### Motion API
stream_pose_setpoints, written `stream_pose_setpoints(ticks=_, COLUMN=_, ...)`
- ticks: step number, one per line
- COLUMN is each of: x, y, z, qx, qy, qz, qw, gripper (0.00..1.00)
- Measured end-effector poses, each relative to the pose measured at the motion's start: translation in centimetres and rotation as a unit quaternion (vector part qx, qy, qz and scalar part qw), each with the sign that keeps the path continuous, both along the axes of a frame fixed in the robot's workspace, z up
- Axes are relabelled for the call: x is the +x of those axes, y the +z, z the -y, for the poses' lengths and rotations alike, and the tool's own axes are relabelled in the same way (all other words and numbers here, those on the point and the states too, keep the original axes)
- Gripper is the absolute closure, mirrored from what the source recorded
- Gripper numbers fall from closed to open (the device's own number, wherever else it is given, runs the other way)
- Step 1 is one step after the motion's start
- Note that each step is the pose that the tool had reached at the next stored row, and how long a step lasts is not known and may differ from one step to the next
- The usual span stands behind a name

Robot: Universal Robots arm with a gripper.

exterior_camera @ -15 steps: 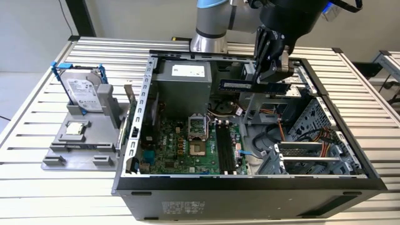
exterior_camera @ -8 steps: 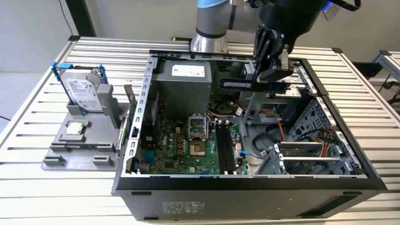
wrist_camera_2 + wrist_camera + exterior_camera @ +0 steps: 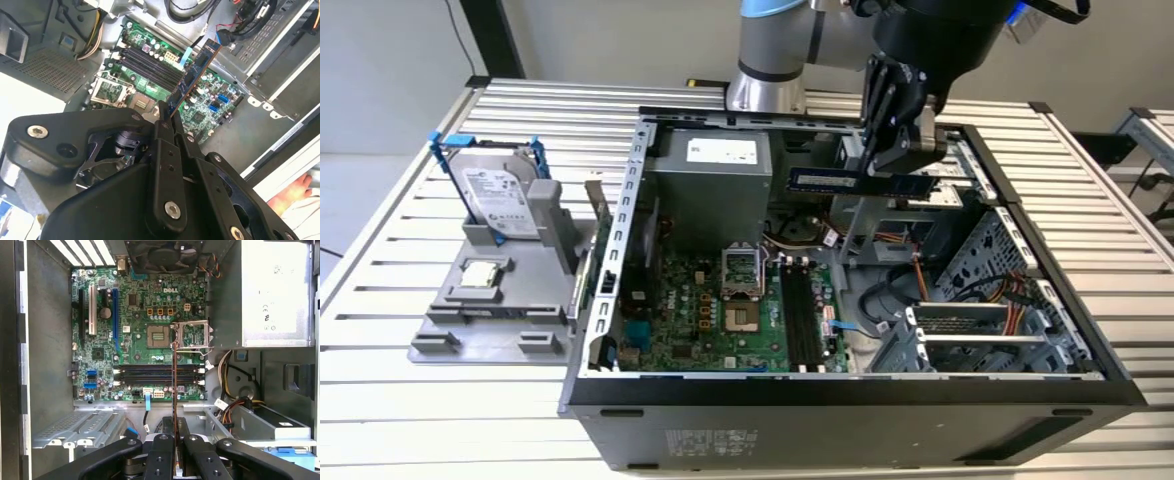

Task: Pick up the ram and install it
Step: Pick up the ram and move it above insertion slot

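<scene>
The ram is held in the air over the open computer case.
The gripper (image 3: 897,160) has its fingers (image 3: 161,455) clenched on the middle of the ram (image 3: 854,180), which hangs level above the case (image 3: 854,420) and touches nothing else. In the first wrist view the ram is seen edge-on, across the black memory slots (image 3: 157,374) of the green motherboard (image 3: 100,350) (still high above them). On the slatted surface (image 3: 440,400), at the exterior view's left, a hard drive (image 3: 494,190) stands upright in a grey holder (image 3: 467,320).
</scene>
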State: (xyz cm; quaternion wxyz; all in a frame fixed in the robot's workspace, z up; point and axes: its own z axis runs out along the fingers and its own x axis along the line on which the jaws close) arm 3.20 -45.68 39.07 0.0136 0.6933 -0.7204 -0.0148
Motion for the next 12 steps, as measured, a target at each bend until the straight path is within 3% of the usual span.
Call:
stream_pose_setpoints(ticks=4, x=-0.01, y=0.00, z=0.00, qx=0.0000, qy=0.000, qz=0.0000, qw=1.00000, gripper=1.00)
stream_pose_setpoints(ticks=7, x=-0.01, y=0.00, z=-0.01, qx=0.0000, qy=-0.025, qz=0.0000, qw=0.99970, gripper=1.00)
stream_pose_setpoints(ticks=12, x=-0.01, y=0.00, z=0.00, qx=0.0000, qy=-0.069, qz=0.0000, qw=0.99762, gripper=1.00)
